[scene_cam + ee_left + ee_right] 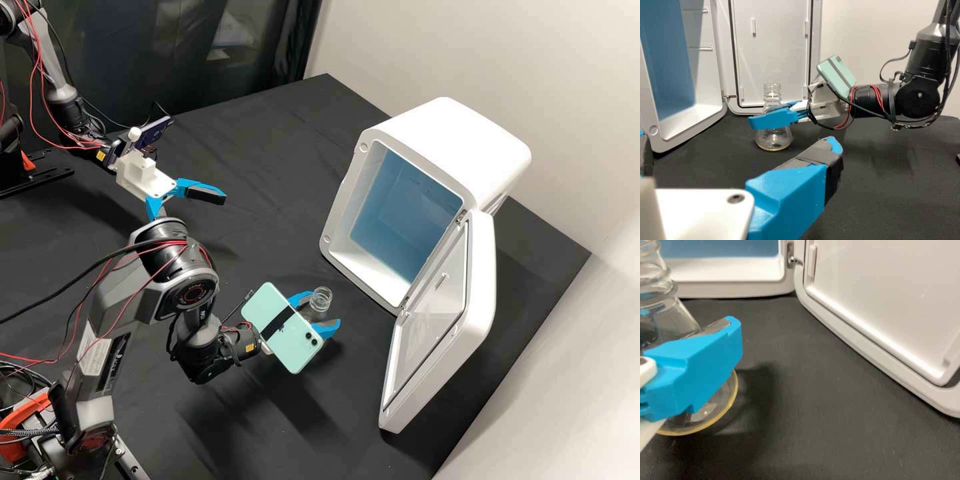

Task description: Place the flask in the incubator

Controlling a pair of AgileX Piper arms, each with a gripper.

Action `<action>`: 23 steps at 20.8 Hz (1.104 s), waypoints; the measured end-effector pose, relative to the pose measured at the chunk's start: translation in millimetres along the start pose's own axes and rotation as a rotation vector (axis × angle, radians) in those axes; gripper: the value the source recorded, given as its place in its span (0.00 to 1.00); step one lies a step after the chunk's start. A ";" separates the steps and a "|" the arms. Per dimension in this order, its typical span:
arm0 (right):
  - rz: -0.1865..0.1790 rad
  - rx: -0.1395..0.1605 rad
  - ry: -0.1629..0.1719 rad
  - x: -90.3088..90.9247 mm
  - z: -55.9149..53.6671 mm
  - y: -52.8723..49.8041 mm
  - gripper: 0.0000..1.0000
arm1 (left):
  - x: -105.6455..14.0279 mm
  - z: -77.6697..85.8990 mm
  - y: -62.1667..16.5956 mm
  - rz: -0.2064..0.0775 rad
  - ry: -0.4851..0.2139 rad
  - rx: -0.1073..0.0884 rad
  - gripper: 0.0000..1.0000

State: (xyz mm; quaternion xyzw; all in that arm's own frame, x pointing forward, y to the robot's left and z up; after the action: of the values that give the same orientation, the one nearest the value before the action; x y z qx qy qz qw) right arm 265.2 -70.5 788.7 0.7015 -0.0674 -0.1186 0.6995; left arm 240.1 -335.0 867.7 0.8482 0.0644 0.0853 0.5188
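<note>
While the left gripper [181,199] is held spread and idle at the left, the flask [322,295] is pinched low between the 2 fingers [331,327] of the right gripper [321,311], upright above the bench [280,153], seemingly so that it can be carried level. Near it at the right, the incubator [460,140] is set with its door [453,300] swung wide, so the blue chamber [400,213] can be reached.

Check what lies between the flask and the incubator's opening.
Only bare bench lies between the flask and the open incubator, as the high view shows.
</note>
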 end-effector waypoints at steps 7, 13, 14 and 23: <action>0.109 0.028 0.108 25.8 -33.0 30.6 0.00 | 0.0 0.0 0.0 0.000 0.000 0.000 1.00; 0.113 0.090 0.123 54.3 -64.4 43.1 0.00 | 0.0 0.0 0.0 0.000 0.000 0.000 1.00; 0.120 0.105 0.121 60.4 -70.5 45.0 0.00 | 0.0 0.0 0.0 0.000 0.000 0.000 1.00; 0.095 0.057 0.037 125.1 -101.3 33.3 0.00 | 0.0 0.0 0.0 0.000 0.000 0.000 1.00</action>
State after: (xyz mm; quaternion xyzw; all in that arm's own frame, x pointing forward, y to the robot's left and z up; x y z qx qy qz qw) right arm 414.4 -5.8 812.2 0.7193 -0.0913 -0.0704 0.6850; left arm 240.1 -335.0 867.7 0.8482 0.0644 0.0853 0.5188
